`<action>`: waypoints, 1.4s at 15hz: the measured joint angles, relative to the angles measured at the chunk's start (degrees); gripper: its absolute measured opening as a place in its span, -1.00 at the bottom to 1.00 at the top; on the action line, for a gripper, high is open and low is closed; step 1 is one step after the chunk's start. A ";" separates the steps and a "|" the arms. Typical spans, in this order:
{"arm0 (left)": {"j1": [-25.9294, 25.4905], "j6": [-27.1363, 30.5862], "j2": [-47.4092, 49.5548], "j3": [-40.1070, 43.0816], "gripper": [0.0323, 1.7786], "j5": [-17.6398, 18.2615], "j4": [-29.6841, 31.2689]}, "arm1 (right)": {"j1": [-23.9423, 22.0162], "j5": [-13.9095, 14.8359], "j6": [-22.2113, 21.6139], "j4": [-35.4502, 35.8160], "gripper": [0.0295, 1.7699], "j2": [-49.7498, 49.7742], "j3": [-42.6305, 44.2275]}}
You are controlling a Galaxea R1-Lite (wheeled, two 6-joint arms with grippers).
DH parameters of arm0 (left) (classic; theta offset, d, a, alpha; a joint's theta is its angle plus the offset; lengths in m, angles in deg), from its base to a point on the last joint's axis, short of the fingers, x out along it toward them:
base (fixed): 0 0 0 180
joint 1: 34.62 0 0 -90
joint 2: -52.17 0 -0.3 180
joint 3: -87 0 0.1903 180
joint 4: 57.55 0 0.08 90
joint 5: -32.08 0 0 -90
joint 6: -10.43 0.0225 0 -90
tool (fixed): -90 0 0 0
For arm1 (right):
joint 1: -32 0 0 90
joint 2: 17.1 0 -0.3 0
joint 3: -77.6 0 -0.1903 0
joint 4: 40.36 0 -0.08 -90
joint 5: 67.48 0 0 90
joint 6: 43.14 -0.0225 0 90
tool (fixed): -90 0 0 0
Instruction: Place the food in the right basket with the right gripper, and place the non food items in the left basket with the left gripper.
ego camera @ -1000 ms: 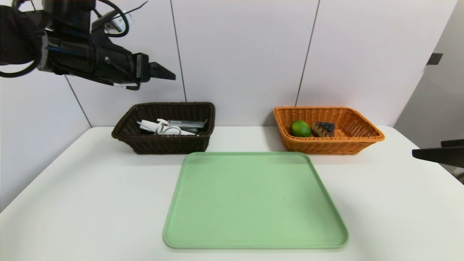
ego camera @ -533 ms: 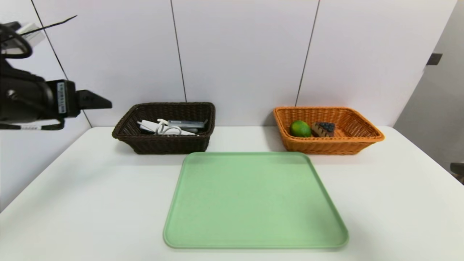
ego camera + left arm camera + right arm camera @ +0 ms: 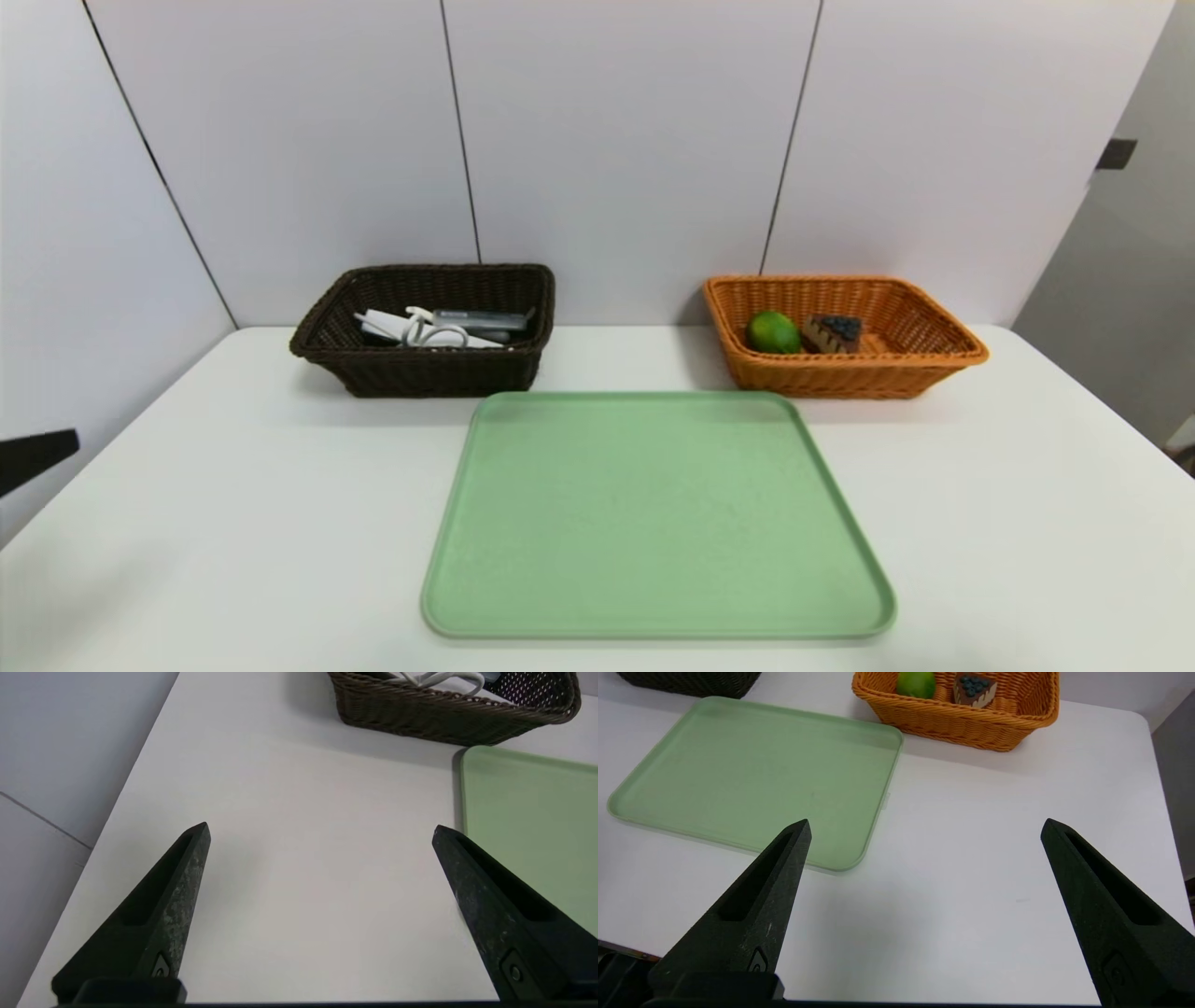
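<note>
- Since the green tray (image 3: 658,513) lies bare between and in front of the two baskets, the sorting looks finished, and the step in hand is probably just to bring both arms to rest.
- Ahead of the left gripper (image 3: 321,828), beyond its spread, empty fingers, sits the dark basket (image 3: 439,373), holding a white item with a looped cord (image 3: 439,334) and a clear-topped case (image 3: 476,320).
- Ahead of the right gripper (image 3: 928,822), whose fingers also stand wide apart around nothing, is the orange basket (image 3: 850,378), with the lime (image 3: 773,332) and the cake slice (image 3: 834,333) inside.
- To do this well, the left claw should stay on its own outer side, above the table (image 3: 233,523), and settle slowly, clear of the tray edge and basket rim; the right claw best stays off to its side, with no reach back over the food.
- Only a fingertip of the left claw enters the head view; the right claw is outside that view, so its wrist view alone shows it.
- The near wall of the dark basket hides the lower part of its load, and the overlapping pieces are hard to count or name.
- The left wrist view cuts off the far part of that basket, and the bottom of the lime is hidden behind the orange rim.
</note>
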 joint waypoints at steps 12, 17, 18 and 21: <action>-5.78 12.64 32.50 27.73 0.90 0.20 1.32 | -0.44 2.76 1.07 -2.11 0.92 19.93 -13.37; -5.77 15.59 37.49 31.61 0.90 0.71 2.26 | 3.67 4.80 1.90 5.27 0.92 21.28 -16.68; -5.77 15.75 37.90 32.20 0.90 0.72 2.62 | 4.75 4.80 2.79 3.51 0.92 21.42 -16.37; -5.67 16.02 38.95 35.28 0.90 0.60 6.29 | 5.69 4.68 3.10 5.63 0.92 23.88 -21.16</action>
